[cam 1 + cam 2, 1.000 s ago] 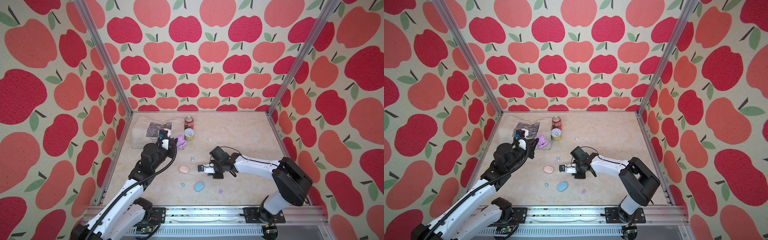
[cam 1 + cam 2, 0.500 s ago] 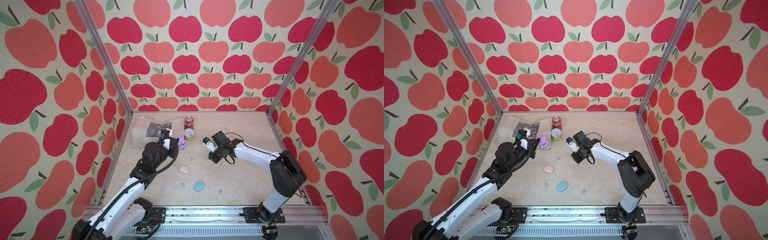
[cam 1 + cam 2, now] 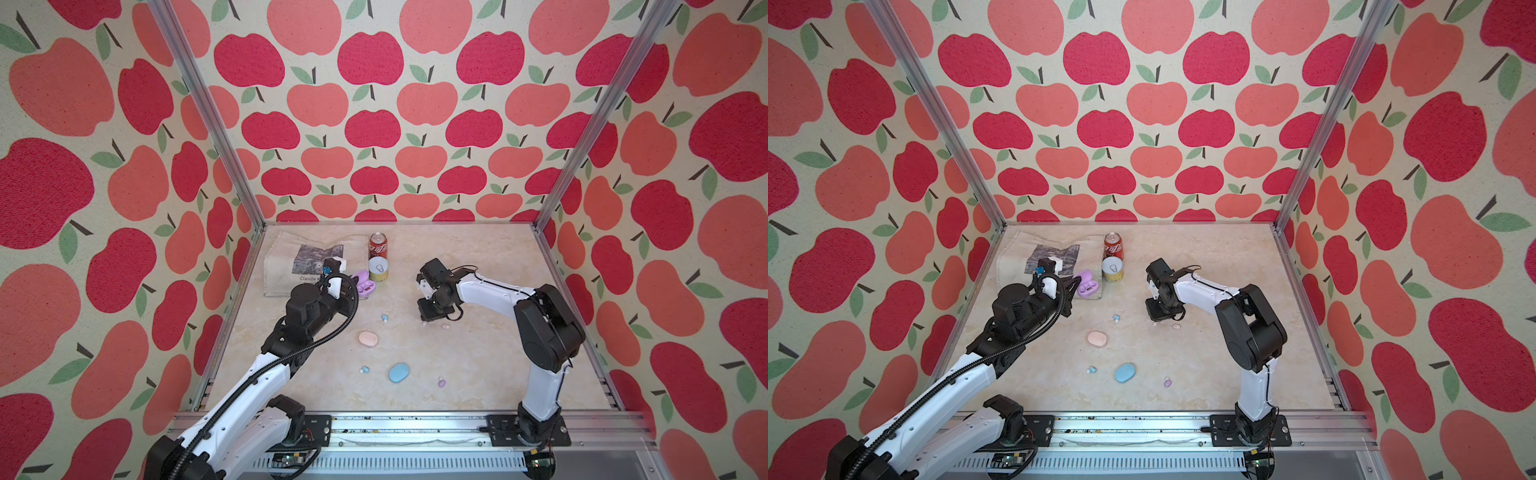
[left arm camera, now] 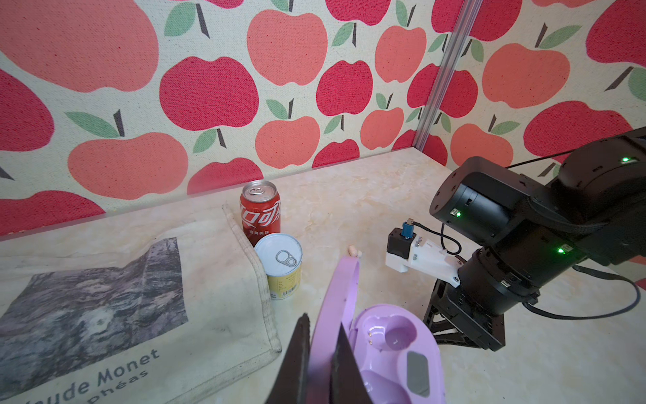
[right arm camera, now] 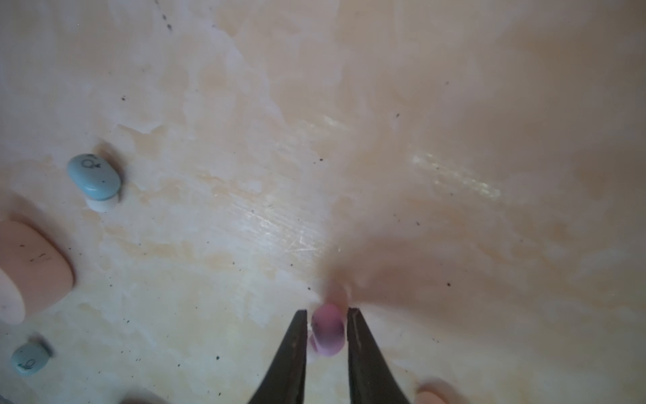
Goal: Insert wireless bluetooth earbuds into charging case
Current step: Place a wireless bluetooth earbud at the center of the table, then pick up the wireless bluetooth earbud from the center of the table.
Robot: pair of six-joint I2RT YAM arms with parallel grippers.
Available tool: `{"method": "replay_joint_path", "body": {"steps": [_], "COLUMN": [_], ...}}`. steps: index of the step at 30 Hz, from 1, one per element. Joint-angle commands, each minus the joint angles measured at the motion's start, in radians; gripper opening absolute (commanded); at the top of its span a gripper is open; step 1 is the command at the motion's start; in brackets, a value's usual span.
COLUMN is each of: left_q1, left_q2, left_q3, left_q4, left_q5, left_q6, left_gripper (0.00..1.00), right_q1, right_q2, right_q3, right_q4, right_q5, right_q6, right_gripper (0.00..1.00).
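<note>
Nothing looks seated yet: nearest me a purple bud (image 3: 441,382) and a blue bud (image 3: 365,369) lie loose on the worktop (image 3: 490,374) by the shut blue case (image 3: 399,372), with the pink case (image 3: 368,338) shut just beyond. Further in, my right jaws straddle a blurred pink-or-lilac bud (image 5: 327,330), and I cannot tell if they pinch it. Farthest, my left jaws clench the lid (image 4: 344,297) of the open purple case (image 4: 391,349); one well shows empty, the other is cut off.
</note>
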Motion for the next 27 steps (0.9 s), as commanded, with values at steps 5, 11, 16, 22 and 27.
{"method": "replay_joint_path", "body": {"steps": [5,11,16,22,27], "left_q1": [0.006,0.005,0.005,0.006,0.005], "left_q2": [0.003,0.008,0.013,0.02,0.023], "left_q3": [0.036,0.042,0.042,0.039,0.031], "left_q4": [0.034,0.03,0.034,0.043,0.062], "left_q5": [-0.001,0.008,0.009,0.016,0.019], "left_q6": [0.022,0.022,0.019,0.018,0.007], "left_gripper": [0.0,0.0,0.0,0.0,0.0], "right_q1": [-0.025,-0.047,-0.05,-0.048,-0.03], "right_q2": [-0.001,-0.016,-0.007,-0.012,0.005], "right_q3": [-0.004,0.012,0.035,0.069,0.079], "right_q4": [-0.005,-0.001,-0.05,-0.119,-0.14], "right_q5": [-0.005,-0.045,-0.071,-0.025,0.002], "right_q6": [0.023,0.045,0.129,0.3,0.375], "right_gripper": [0.36,0.4,0.4,0.39,0.36]}}
